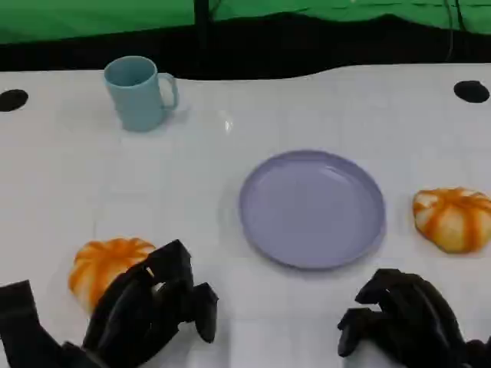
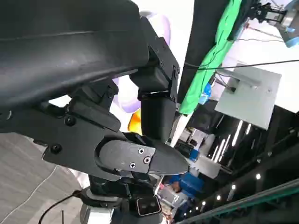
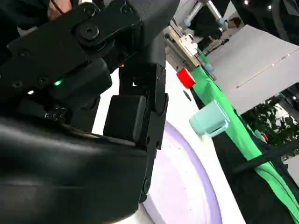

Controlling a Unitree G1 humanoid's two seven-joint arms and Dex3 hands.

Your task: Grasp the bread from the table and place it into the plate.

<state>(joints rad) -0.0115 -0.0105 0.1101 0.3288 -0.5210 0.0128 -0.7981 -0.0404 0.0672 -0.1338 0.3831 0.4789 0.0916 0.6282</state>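
The round orange-and-white bread roll (image 1: 100, 264) near the table's front-left edge looks soft and light, best cupped around its sides by the empty left hand (image 1: 149, 307).

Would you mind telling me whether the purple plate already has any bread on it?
Empty. The plate shows a bare surface; both breads lie on the table, one at its right, one by the left hand.
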